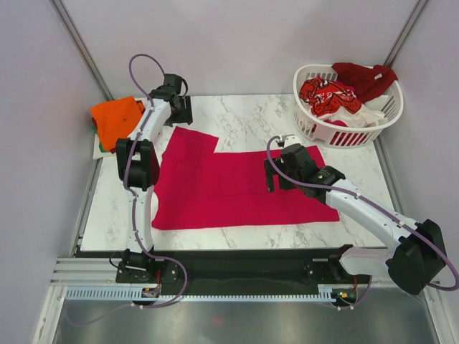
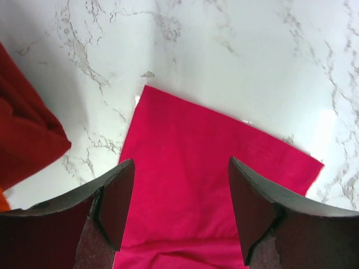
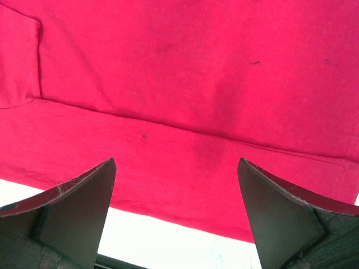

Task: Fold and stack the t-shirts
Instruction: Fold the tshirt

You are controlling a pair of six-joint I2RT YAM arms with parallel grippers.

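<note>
A plain magenta-red t-shirt (image 1: 229,186) lies partly folded on the marble table. My left gripper (image 1: 181,113) is open and empty, hovering over the shirt's far sleeve (image 2: 213,168); its open jaws frame that sleeve in the left wrist view (image 2: 181,162). My right gripper (image 1: 270,175) is open and empty just above the shirt's right half. In the right wrist view (image 3: 176,162) the shirt (image 3: 185,84) fills the frame, with its hem edge between the jaws. A folded orange t-shirt (image 1: 118,118) lies on a green one (image 1: 102,147) at the far left.
A white slatted basket (image 1: 315,129) at the back right holds a dark red shirt (image 1: 362,75), a red-patterned one (image 1: 326,93) and a white one (image 1: 369,115). The orange pile's edge (image 2: 25,134) shows left of the left gripper. Grey walls enclose the table.
</note>
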